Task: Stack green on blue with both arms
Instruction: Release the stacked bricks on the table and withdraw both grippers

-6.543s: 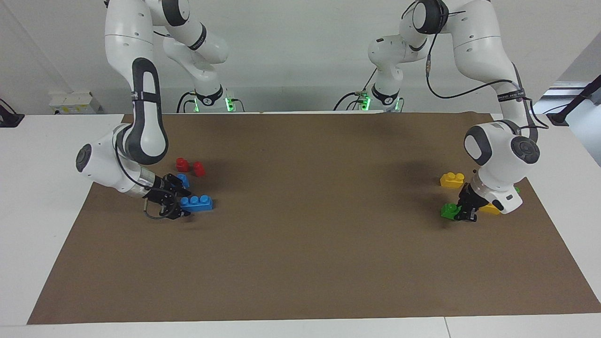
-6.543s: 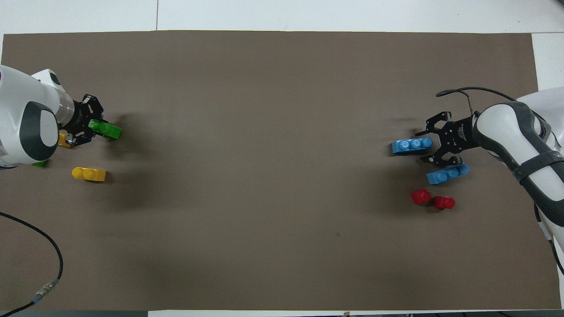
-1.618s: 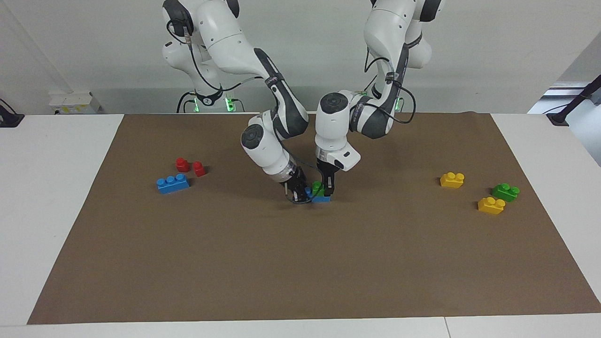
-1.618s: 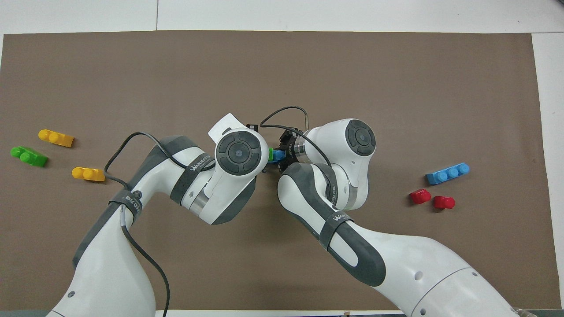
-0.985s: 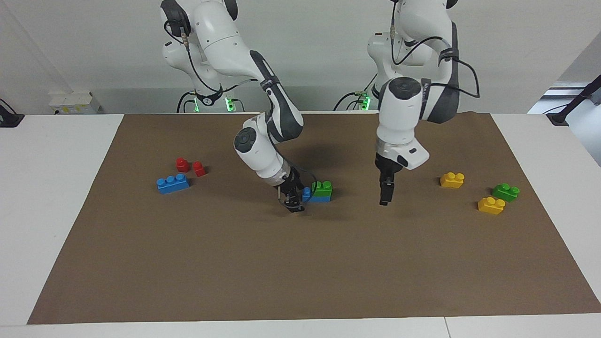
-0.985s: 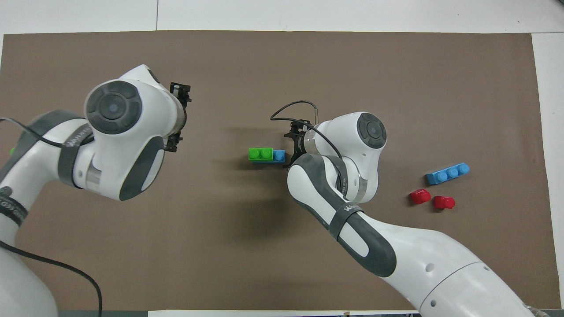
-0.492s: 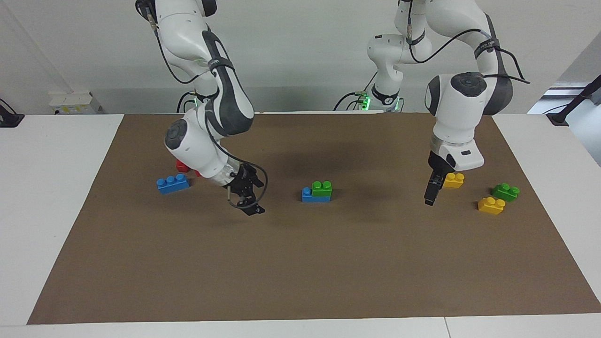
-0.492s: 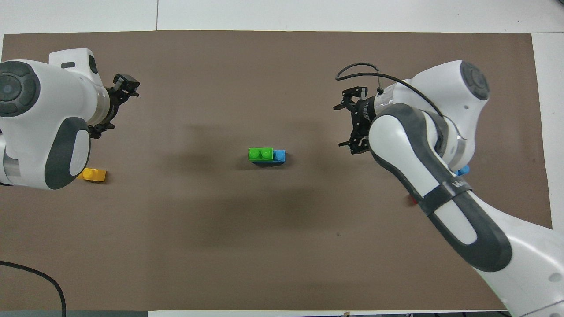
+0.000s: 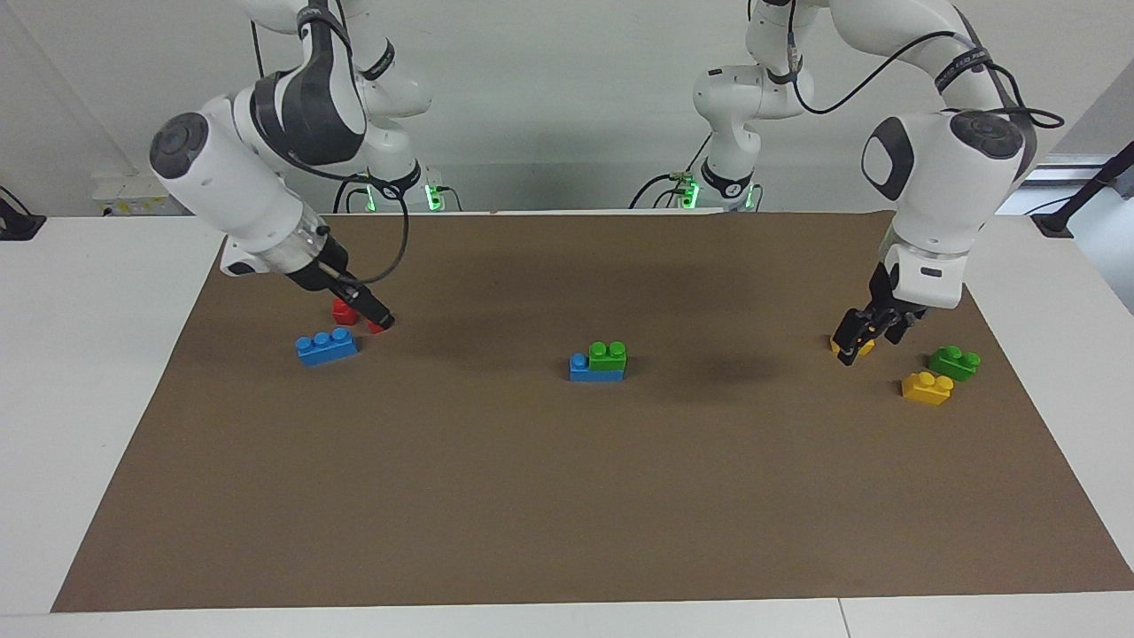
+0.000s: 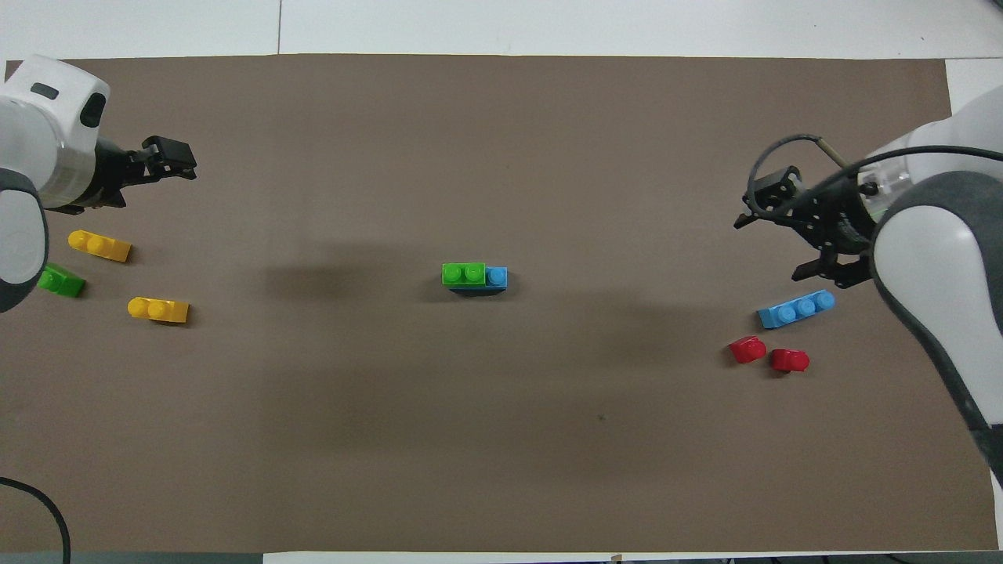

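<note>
Green brick (image 9: 608,355) sitting on blue brick (image 9: 594,370) mid-mat, unobstructed. Left gripper (image 9: 858,341) hovering, jaws spread, over bare mat; right gripper (image 9: 372,312) hovering, jaws spread, over bare mat.

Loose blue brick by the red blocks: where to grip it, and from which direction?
Judging from its pose, come straight down on the loose blue brick and pinch its two long side walls at the middle stud. It lies flat, studs up, slightly skewed, so turn the fingers across its length. The red blocks sit nearer the robots but apart from it. The right gripper hangs closest.

Brown mat (image 9: 567,496) covers white table (image 9: 89,372); wall apparently white.
</note>
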